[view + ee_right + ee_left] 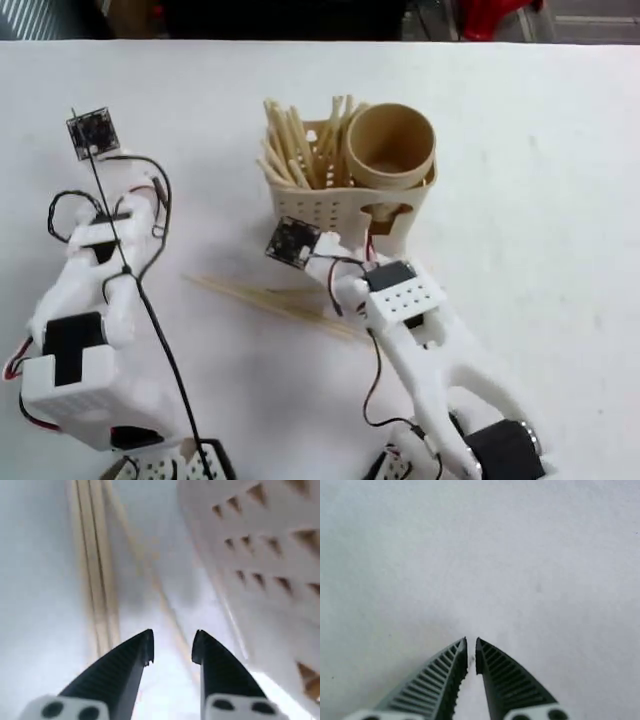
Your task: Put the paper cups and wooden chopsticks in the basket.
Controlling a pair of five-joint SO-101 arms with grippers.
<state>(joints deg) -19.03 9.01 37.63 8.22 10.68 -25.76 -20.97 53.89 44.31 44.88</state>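
Observation:
The white perforated basket stands mid-table. A bundle of wooden chopsticks leans upright in its left part, and a brown paper cup sits in its right part. More chopsticks lie flat on the table in front of the basket. My right arm is just in front of the basket. The right gripper is open and empty, low over the loose chopsticks, with the basket wall beside it. My left gripper is shut and empty over bare table, and the left arm is at the left.
A black cable runs from the left arm toward the near edge. The table's far edge lies behind the basket, with dark and red items beyond. White tabletop stretches to the right of the basket.

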